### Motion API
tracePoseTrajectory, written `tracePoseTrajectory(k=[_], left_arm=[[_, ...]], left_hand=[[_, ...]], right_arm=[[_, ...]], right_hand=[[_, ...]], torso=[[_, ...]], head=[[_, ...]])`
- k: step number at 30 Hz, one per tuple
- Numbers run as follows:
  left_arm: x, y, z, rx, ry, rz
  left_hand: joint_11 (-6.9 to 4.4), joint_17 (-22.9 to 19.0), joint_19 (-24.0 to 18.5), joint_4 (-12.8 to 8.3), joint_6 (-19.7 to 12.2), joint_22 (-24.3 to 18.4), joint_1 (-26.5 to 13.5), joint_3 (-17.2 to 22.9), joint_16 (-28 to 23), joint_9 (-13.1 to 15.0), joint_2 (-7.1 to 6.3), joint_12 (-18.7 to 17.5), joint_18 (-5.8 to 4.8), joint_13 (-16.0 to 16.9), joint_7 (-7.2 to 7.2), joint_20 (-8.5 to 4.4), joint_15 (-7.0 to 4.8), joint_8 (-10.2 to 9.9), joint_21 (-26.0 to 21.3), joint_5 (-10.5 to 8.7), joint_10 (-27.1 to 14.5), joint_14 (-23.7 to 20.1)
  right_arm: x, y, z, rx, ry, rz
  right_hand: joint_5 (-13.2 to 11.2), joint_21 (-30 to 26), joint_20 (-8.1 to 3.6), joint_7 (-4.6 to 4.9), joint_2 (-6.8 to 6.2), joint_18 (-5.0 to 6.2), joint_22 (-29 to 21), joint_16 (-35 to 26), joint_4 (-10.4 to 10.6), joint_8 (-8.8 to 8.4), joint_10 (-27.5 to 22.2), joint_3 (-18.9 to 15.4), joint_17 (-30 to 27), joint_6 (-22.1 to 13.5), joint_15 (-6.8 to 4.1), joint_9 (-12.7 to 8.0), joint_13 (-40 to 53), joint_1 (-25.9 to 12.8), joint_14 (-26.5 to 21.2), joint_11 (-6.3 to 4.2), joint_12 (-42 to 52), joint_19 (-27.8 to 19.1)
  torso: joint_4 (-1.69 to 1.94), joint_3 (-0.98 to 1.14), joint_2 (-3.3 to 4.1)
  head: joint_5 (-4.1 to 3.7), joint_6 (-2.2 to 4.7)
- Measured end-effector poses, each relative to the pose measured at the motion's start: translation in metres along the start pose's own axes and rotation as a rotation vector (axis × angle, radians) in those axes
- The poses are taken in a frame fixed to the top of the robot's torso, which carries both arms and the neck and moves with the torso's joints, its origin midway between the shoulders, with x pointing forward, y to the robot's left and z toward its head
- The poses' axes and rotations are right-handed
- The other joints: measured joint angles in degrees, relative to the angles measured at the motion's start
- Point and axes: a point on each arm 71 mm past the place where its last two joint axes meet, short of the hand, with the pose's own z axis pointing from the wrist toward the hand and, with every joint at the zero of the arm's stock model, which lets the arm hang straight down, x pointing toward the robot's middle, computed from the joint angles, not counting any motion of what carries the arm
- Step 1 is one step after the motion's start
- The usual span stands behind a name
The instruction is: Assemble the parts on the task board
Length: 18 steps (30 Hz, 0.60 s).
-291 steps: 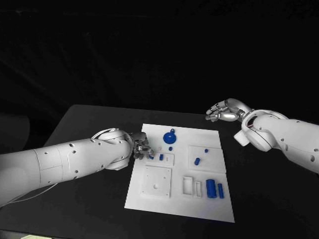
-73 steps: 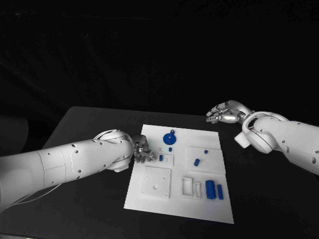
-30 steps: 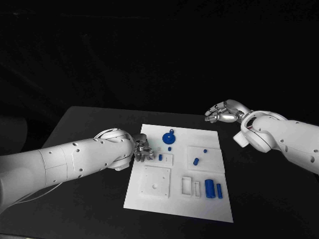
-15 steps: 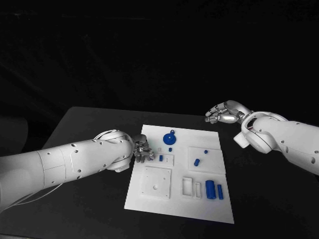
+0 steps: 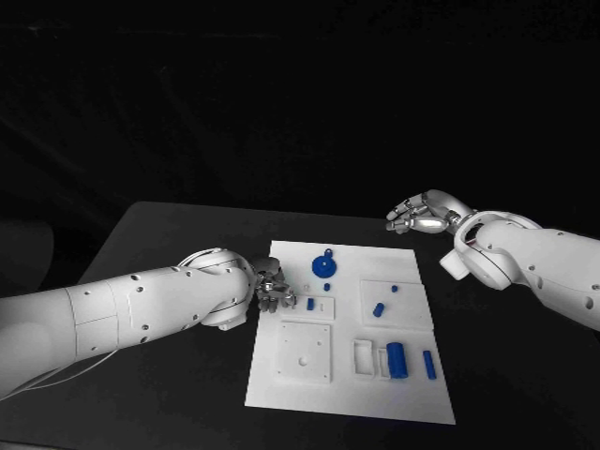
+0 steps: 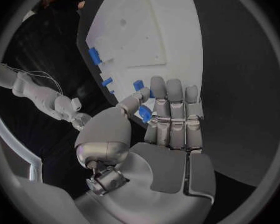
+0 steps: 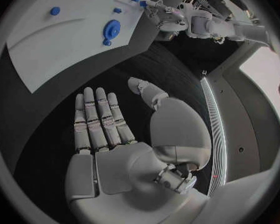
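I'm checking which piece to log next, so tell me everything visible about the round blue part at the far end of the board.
The round blue part is a flat, plastic-looking disc with a small tab or loop sticking out from its edge, seen also in the right wrist view. It lies flat on the task board near the far edge, apart from the other pieces. Neither hand touches it: the left hand works beside a smaller blue piece nearer the robot.

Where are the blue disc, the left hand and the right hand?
Blue disc [image 5: 322, 265], head view, its round face.
Left hand [image 6: 162, 124], left wrist view, fingers pinching a blue part.
Right hand [image 7: 115, 149], right wrist view, open palm.
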Motion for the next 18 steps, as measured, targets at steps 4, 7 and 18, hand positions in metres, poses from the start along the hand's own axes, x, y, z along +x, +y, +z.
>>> tracePoseTrajectory(k=[4,7,18], left_arm=[[0.0,-0.0001,0.0,-0.004,0.003,0.008],[-0.0003,0.0001,0.0,-0.009,0.004,0.013],[-0.0015,0.0016,-0.0003,-0.013,0.009,0.009]], left_hand=[[0.01,0.0,0.0,-0.2,0.0,0.0,0.0,0.2,-0.3,0.0,0.0,-0.3,0.0,0.0,0.0,0.0,0.21,0.0,0.0,0.0,0.0,-0.2],[0.01,0.0,0.0,-0.2,0.0,0.0,0.0,0.2,-0.3,0.0,0.0,-0.3,0.0,0.0,0.0,0.0,0.21,0.0,0.0,0.0,0.0,-0.2],[0.11,0.0,0.0,-0.2,0.0,0.0,0.3,0.2,-0.3,0.0,-0.3,-0.3,0.0,0.0,0.0,0.0,0.22,0.0,0.0,-0.02,0.1,-0.2]], right_arm=[[-0.0001,-0.0001,0.0,0.0,0.0,0.0],[-0.0001,-0.0001,0.0,0.0,0.0,0.0],[0.0001,0.0,0.0002,0.0,0.001,0.0]], right_hand=[[0.0,0.0,0.0,0.0,0.0,0.0,0.0,0.0,0.0,0.0,0.0,0.0,0.0,0.0,0.0,0.0,0.0,0.0,0.0,0.0,0.0,0.0],[0.0,0.0,0.0,0.0,0.0,0.0,0.0,0.0,0.0,0.0,0.0,0.0,0.0,0.0,0.0,0.0,0.0,0.0,0.0,0.0,0.0,0.0],[0.0,0.0,0.0,0.0,0.0,0.0,0.0,0.0,-0.2,0.0,0.0,-0.2,0.0,0.0,0.0,0.0,0.0,0.0,0.0,0.0,0.0,0.0]], torso=[[0.02,-0.02,0.0],[0.02,-0.02,0.0],[-0.03,-0.04,0.01]], head=[[-0.03,0.01],[0.0,0.02],[0.08,-0.09]])
